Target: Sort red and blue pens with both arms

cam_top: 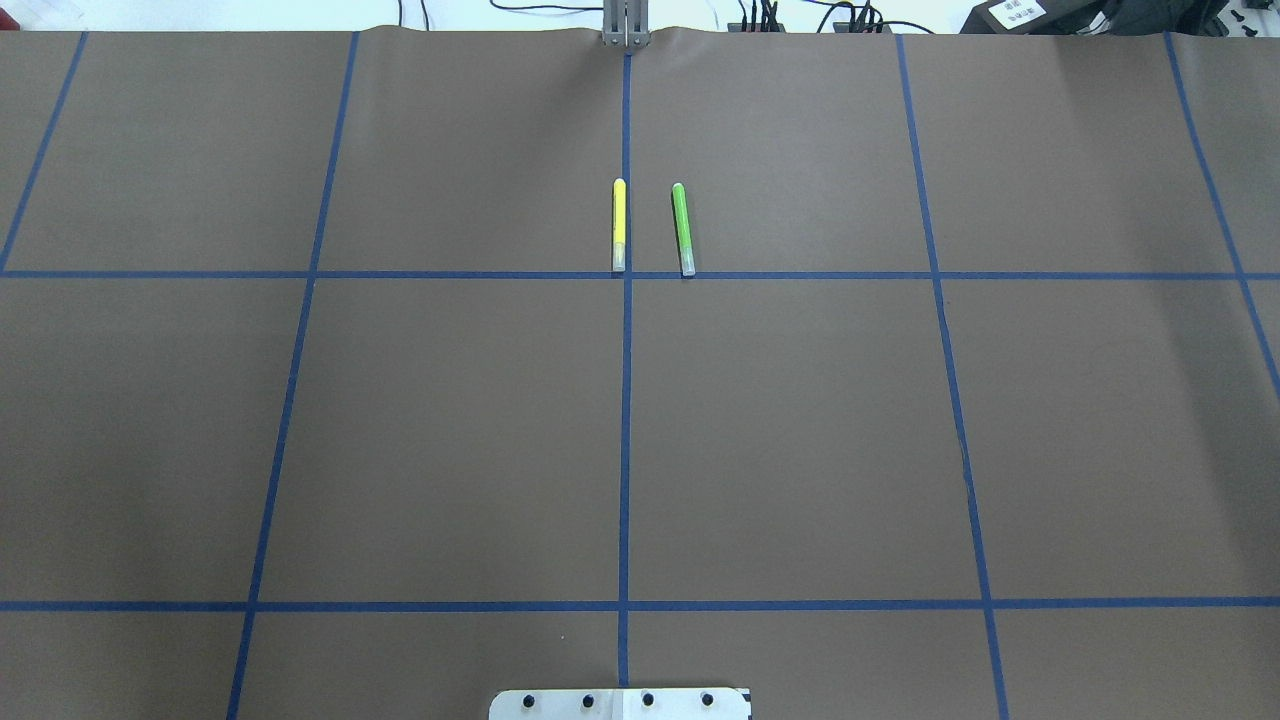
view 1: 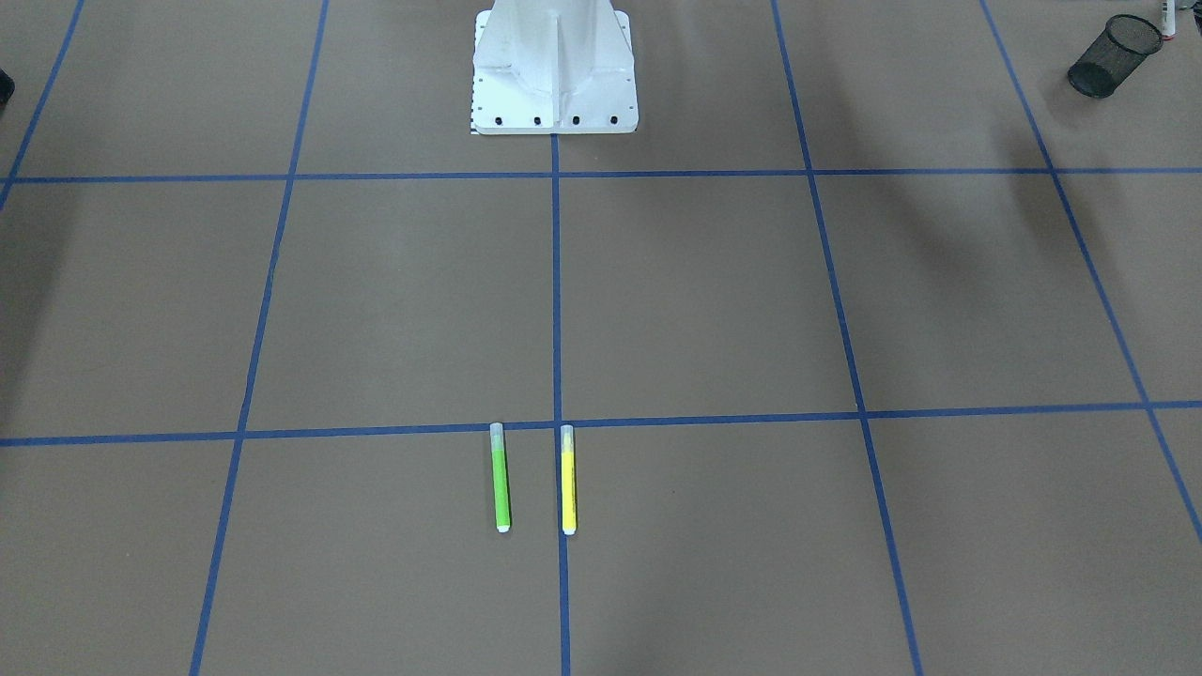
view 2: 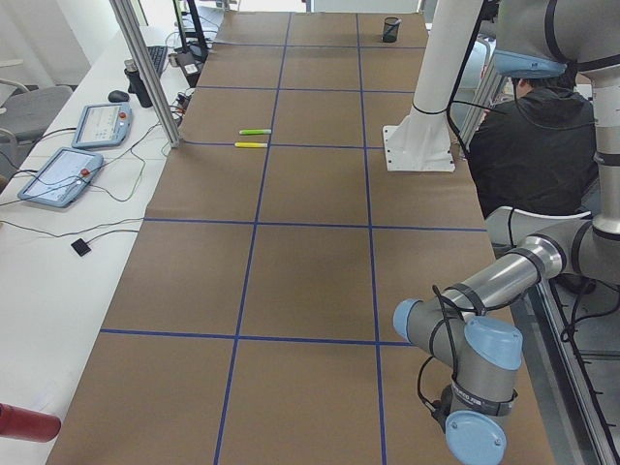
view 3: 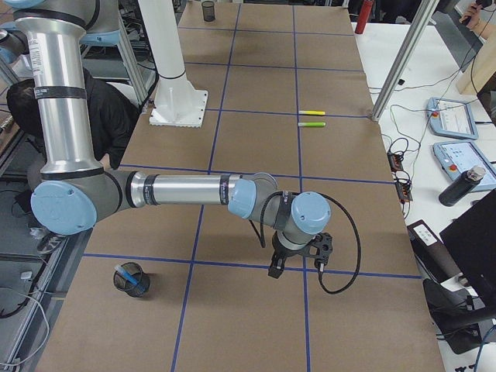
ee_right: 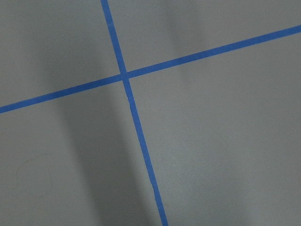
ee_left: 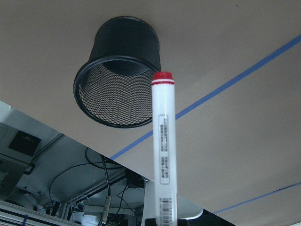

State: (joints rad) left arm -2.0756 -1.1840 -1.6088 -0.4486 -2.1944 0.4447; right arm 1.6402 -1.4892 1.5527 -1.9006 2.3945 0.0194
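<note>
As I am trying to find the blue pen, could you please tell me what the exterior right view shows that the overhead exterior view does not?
Only exterior right: the right arm with its gripper low over the table, and a black mesh cup with something blue inside, probably the blue pen. Only overhead: nothing of its own that I can pick out. Both: the yellow marker and lime-green marker lying side by side, and the blue tape grid.
</note>
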